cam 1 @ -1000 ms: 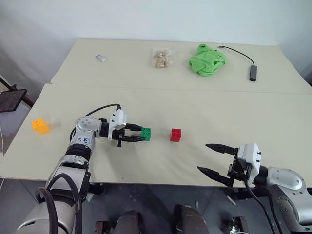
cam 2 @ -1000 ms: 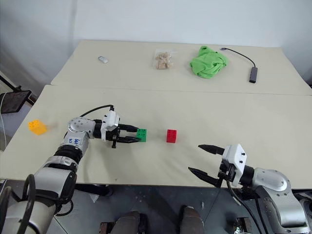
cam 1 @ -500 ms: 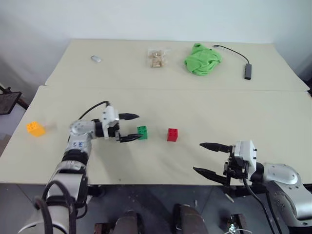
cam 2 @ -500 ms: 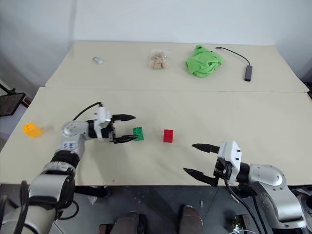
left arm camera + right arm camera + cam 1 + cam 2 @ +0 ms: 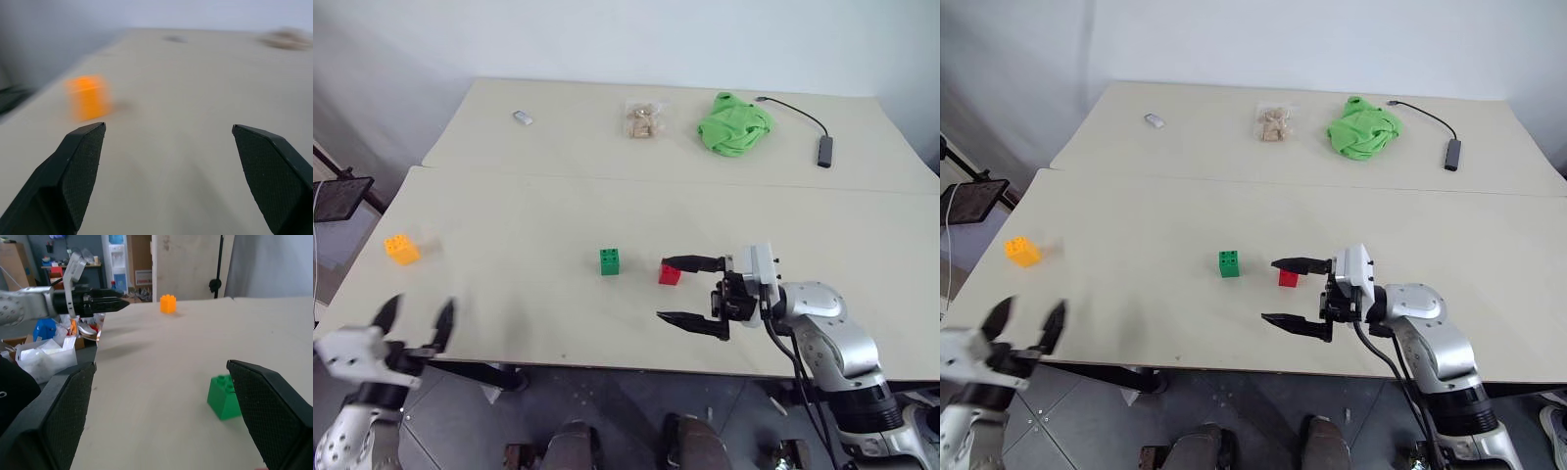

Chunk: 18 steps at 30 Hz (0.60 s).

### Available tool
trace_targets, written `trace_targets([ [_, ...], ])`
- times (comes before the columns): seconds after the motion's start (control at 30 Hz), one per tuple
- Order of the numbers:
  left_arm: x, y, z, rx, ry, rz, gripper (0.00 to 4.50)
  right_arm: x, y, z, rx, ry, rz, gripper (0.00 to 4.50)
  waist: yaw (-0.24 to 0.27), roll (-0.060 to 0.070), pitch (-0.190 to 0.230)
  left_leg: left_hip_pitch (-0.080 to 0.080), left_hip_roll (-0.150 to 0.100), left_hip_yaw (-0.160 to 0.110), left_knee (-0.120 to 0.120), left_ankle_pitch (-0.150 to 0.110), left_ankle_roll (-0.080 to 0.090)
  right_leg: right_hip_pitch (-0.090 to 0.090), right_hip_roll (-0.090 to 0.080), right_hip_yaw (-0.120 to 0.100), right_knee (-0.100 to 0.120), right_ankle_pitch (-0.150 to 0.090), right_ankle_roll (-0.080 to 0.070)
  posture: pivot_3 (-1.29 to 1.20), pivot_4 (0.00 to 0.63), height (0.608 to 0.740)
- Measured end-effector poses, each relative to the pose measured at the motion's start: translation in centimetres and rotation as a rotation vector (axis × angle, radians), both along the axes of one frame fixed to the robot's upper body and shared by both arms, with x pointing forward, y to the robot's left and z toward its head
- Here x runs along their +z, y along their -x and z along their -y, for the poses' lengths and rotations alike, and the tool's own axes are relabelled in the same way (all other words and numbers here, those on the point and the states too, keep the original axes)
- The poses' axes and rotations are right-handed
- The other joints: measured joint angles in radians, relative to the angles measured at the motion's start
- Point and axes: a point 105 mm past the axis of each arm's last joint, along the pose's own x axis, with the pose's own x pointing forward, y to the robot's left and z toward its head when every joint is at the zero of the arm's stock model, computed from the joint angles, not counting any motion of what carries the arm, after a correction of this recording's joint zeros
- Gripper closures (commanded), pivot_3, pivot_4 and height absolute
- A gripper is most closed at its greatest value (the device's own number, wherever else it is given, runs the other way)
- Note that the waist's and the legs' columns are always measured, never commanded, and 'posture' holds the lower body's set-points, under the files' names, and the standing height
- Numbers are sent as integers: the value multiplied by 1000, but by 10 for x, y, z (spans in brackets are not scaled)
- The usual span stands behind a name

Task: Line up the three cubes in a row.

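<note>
The left gripper (image 5: 411, 328) hangs at the near left corner of the beige counter (image 5: 509, 323), its two black fingers spread wide with nothing between them; the small yellow-orange studded plastic cube (image 5: 400, 249) sits well apart from the small green studded plastic cube (image 5: 610, 261), out to its left near the counter's left edge. The right gripper (image 5: 683, 292) is level just right of the green cube, pointing toward it, fingers fully apart and empty, with the small red studded plastic cube (image 5: 670, 274) just behind its upper finger, beside the green cube's right side. Green and red already sit side by side, so the step in hand looks like fetching the yellow-orange cube. To do it well, the left gripper should straddle the cube squarely, close on two flat faces, and set it just left of the green cube in line with it. All three cubes stand studs up; none has a real long axis, and their faces look roughly square to the counter edge. Beyond the green cube, on the far counter, lie a clear packet of beige pieces (image 5: 642, 117) and a crumpled green cloth (image 5: 734, 124).
</note>
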Motion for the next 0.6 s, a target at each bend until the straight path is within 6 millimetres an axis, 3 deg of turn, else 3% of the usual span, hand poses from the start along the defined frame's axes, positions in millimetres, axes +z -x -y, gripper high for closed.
trace_targets([
  [0.13,-17,25,-28,271,97,-13,123,-2,-5,1,-12,-3,18,0,2,0,0,0,0,0,0,-1,-1,0,1,-4,0,0,0,0,150,740],
  [0.23,-20,21,-30,296,128,-9,123,-4,-6,2,-21,1,23,0,5,0,0,-1,0,0,0,-1,-1,0,1,-4,0,0,0,0,150,740],
  [0.37,-8,-21,-19,191,138,-3,123,-5,-7,3,-31,9,29,0,8,0,0,-1,0,0,0,-1,-1,0,1,-4,1,0,0,0,150,740],
  [0.6,16,-95,-36,132,118,-19,123,-8,-9,5,-66,28,53,0,4,0,-1,-1,1,9,-1,0,-2,-2,2,-8,2,0,0,0,150,740],
])
